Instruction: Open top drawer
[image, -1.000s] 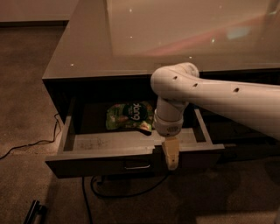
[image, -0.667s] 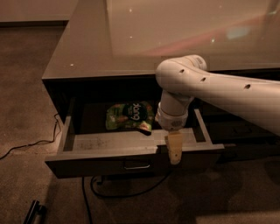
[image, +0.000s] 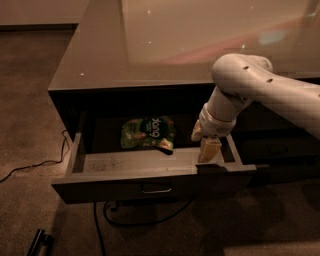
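Observation:
The top drawer (image: 115, 162) stands pulled well out of the dark cabinet. Its flat dark front faces me, with a small metal pull (image: 156, 189) at its centre and a grey inner floor. My gripper (image: 209, 149) hangs from the white arm (image: 260, 87) over the drawer's right end, just behind the front panel and close to the right side wall. It holds nothing that I can see. A green snack bag (image: 147, 132) lies at the back middle of the drawer, left of the gripper.
The glossy cabinet top (image: 150, 45) spreads behind the drawer. The right-hand stack's drawers (image: 280, 150) sit shut beside my arm. A cable (image: 30, 167) trails on the carpet at left, more cable (image: 125, 220) loops under the drawer, and a dark bar (image: 37, 242) lies at bottom left.
My gripper has risen from the drawer's front edge and moved right and back over the drawer's right end. The drawer stays open as before.

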